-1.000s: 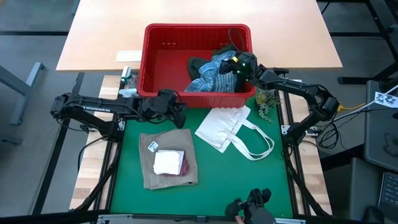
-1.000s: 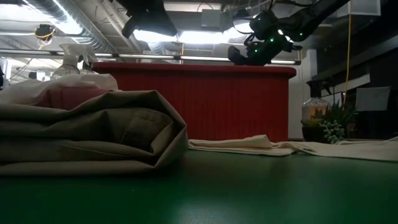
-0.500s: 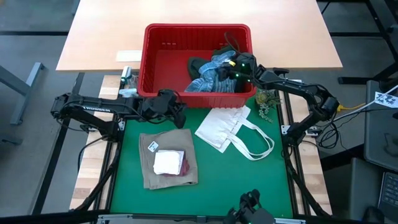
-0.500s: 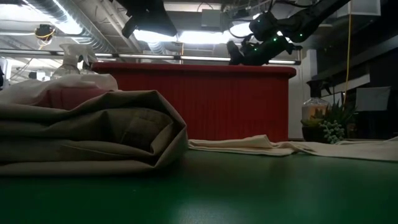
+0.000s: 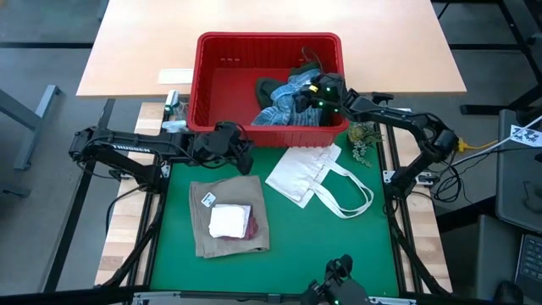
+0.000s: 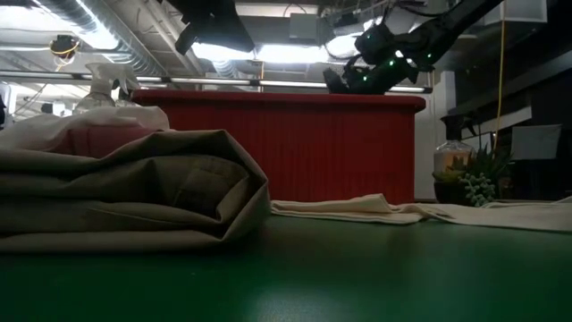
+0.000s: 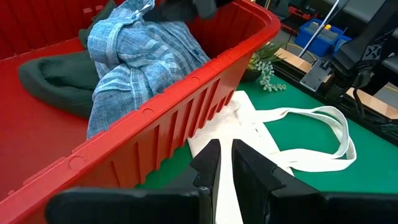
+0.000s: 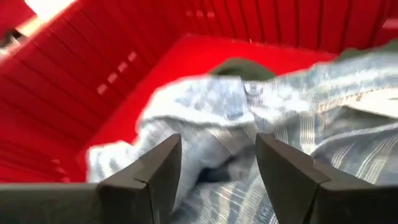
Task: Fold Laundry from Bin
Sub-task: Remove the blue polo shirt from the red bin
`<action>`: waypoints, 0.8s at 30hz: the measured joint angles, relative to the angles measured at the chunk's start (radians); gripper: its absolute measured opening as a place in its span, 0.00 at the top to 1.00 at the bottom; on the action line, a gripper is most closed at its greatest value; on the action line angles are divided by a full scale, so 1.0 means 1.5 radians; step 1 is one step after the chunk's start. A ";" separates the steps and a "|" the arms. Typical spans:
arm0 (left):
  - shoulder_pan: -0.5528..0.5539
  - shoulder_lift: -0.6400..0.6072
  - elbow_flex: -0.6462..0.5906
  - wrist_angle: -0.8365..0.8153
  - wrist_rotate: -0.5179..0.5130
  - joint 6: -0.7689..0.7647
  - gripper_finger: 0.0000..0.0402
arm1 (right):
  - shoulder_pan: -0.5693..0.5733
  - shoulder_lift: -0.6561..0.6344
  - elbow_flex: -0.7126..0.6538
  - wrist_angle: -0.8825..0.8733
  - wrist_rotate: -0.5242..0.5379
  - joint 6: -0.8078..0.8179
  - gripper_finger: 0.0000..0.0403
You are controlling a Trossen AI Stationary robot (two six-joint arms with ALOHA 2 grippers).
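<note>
On your left, the left gripper (image 5: 241,155) waits just outside the near wall of the bin (image 5: 212,93), its dark fingers (image 7: 208,167) nearly together with only a thin slit between them and nothing in them; its whole arm is within the top-down picture. Below it on the green mat (image 5: 288,246) you have a flat stack: the tan garment (image 5: 222,196) folded square, with the small white cloth (image 5: 228,221) on top and only a sliver of the small maroon cloth (image 5: 253,227) peeking from under it. From table height that tan fold is a thick, soft roll that blocks most of the stack above it. The bin is hard red plastic with ribbed, slotted walls. Inside, at its right end, the crumpled blue-white striped shirt (image 5: 288,100) lies over the dark green garment (image 5: 271,87), most of which is buried. The right gripper (image 5: 312,95) hovers just above the shirt, fingers (image 8: 155,171) partly open and empty, the cloth blurred between them. Near the bin on the mat, the limp white tote bag (image 5: 309,175) lies flat, handles looped.
</note>
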 joint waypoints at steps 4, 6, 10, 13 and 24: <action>0.000 0.000 0.000 0.000 0.000 0.000 0.91 | 0.000 0.029 0.000 0.013 0.000 0.000 0.49; 0.000 0.000 0.000 0.000 0.000 0.000 0.91 | 0.000 0.037 0.000 0.038 0.000 0.001 0.49; 0.000 0.000 0.000 0.000 0.000 0.000 0.91 | 0.000 0.057 0.000 0.079 0.003 0.004 0.49; 0.000 0.000 0.000 0.000 0.000 0.000 0.91 | 0.000 0.076 0.000 0.103 0.005 0.009 0.49; 0.000 0.000 0.000 0.000 0.000 0.000 0.91 | -0.001 0.102 0.000 0.122 -0.013 0.006 0.64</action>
